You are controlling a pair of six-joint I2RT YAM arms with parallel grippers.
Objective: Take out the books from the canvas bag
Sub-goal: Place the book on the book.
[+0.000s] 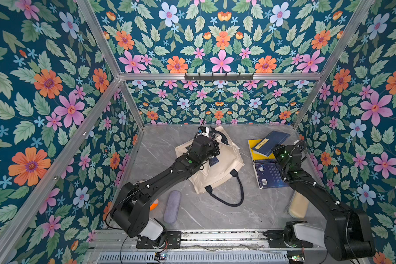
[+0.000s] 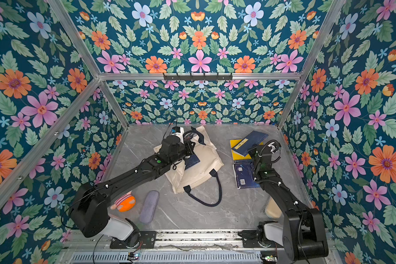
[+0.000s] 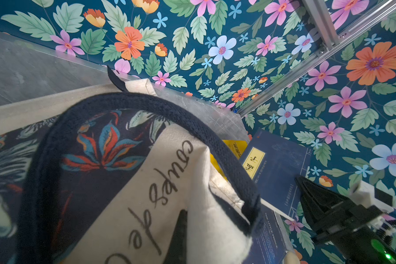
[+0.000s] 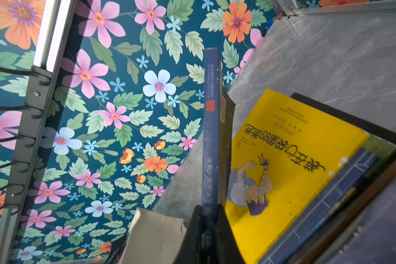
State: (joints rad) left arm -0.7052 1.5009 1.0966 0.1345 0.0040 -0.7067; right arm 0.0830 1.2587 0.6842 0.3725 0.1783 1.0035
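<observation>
Right wrist view shows the right tool (image 4: 209,214) clenched on one edge of a thin dark navy paperback (image 4: 210,128), seen edge-on beside a bright yellow paperback (image 4: 284,148) that lies on the grey marbled worktop (image 4: 329,57). In both top views these books sit well apart from the large cream canvas bag with navy handles (image 1: 224,164), where the corner of another navy book (image 1: 214,161) peeks from the mouth. The left tool (image 3: 185,221) is shut on a fold of cream cloth near one handle. The bag looks limp and likely to sag over its opening, so lifting that rim should help. The paperbacks look light, bendy and smooth-covered. A pinch close to the spine should flex and slip least.
</observation>
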